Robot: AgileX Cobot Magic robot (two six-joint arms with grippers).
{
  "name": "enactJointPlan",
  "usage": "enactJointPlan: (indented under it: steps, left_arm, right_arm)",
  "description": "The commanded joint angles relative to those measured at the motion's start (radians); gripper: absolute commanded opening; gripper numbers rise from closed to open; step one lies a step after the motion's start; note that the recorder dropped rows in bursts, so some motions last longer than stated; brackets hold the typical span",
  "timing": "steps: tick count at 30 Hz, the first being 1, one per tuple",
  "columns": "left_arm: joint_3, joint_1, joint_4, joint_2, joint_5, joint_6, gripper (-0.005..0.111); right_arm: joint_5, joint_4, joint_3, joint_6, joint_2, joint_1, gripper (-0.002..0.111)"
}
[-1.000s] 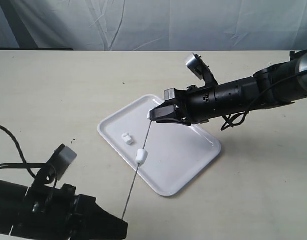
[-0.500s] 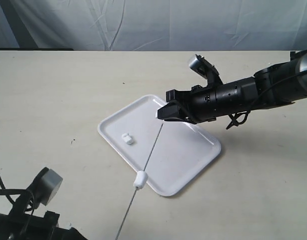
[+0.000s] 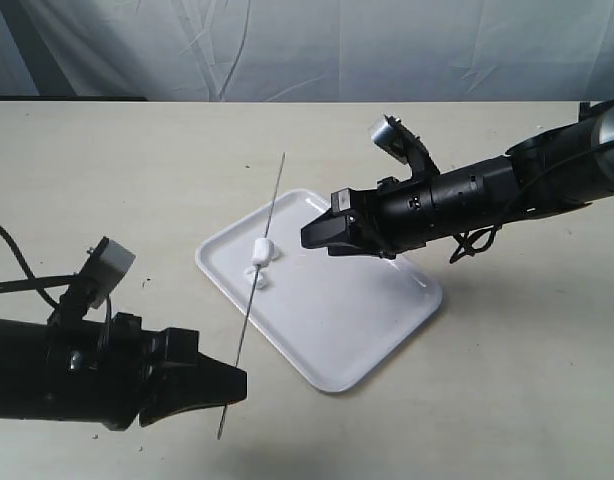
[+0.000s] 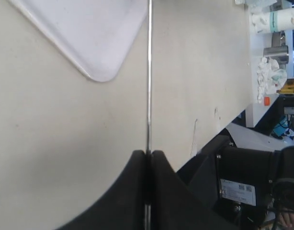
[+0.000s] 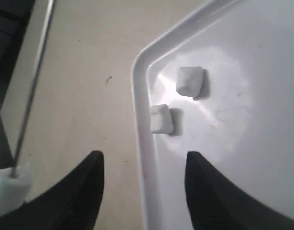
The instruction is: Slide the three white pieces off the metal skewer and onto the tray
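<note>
The thin metal skewer [image 3: 270, 215] slants up over the left corner of the white tray [image 3: 357, 320]. My left gripper [image 3: 227, 385] is shut on its lower part, and the rod [image 4: 149, 72] runs straight out from between the closed jaws [image 4: 148, 153]. One white piece [image 3: 262, 249] is still threaded on the rod and also shows in the right wrist view [image 5: 10, 184]. Two white pieces [image 5: 190, 81] [image 5: 161, 119] lie loose on the tray near that corner. My right gripper [image 3: 317, 232] hovers open and empty over the tray's far edge [image 5: 144, 158].
The tray's rim [image 5: 137, 96] runs between my right fingers. Bare beige tabletop [image 3: 137, 180] surrounds the tray. A grey cloth backdrop [image 3: 307, 50] hangs behind the table. Beyond the table edge in the left wrist view stand robot hardware [image 4: 243, 182] and bottles [image 4: 276, 21].
My left gripper rose back into view and swung the skewer left and away from the right gripper. The threaded piece moved from the tray's near edge to its left corner.
</note>
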Motion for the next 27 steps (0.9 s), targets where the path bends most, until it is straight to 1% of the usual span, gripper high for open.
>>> enactJointPlan:
  steps: [1, 7, 11, 14, 15, 19, 20, 21, 25, 27]
  left_arm:
    - [-0.013, -0.002, 0.000, -0.005, -0.029, -0.022, 0.000]
    - [-0.013, -0.002, 0.000, -0.005, -0.012, -0.024, 0.000]
    - [-0.023, -0.002, 0.000, 0.023, -0.015, -0.028, 0.000]
    - [-0.056, -0.002, 0.000, 0.075, -0.004, -0.024, 0.000]
    - [-0.070, -0.002, 0.000, 0.098, 0.007, -0.024, 0.000]
    - [-0.109, -0.002, 0.000, 0.142, 0.008, -0.013, 0.000]
    - [-0.114, -0.002, 0.000, 0.149, 0.006, -0.013, 0.000]
    - [-0.117, -0.002, 0.000, 0.151, 0.004, -0.013, 0.000]
    - [-0.117, -0.002, 0.000, 0.151, 0.000, -0.013, 0.000]
    - [-0.117, -0.002, 0.000, 0.151, 0.000, -0.013, 0.000]
  right_arm:
    - [0.115, 0.053, -0.003, -0.002, -0.009, -0.001, 0.050]
    - [0.268, 0.066, -0.003, -0.002, -0.009, -0.001, 0.050]
    - [0.261, 0.066, -0.003, -0.002, -0.009, -0.001, 0.050]
    - [0.234, 0.055, -0.003, 0.006, -0.009, -0.001, 0.050]
    - [0.226, 0.044, -0.003, 0.020, -0.009, -0.001, 0.048]
    - [0.197, 0.009, -0.003, 0.020, -0.009, -0.001, 0.034]
    - [0.202, -0.014, -0.003, 0.020, -0.009, -0.001, 0.032]
    - [0.202, -0.016, -0.003, 0.020, -0.009, -0.001, 0.032]
    - [0.214, -0.011, -0.003, 0.020, -0.009, -0.001, 0.046]
    - [0.228, -0.009, -0.003, 0.020, -0.009, -0.001, 0.046]
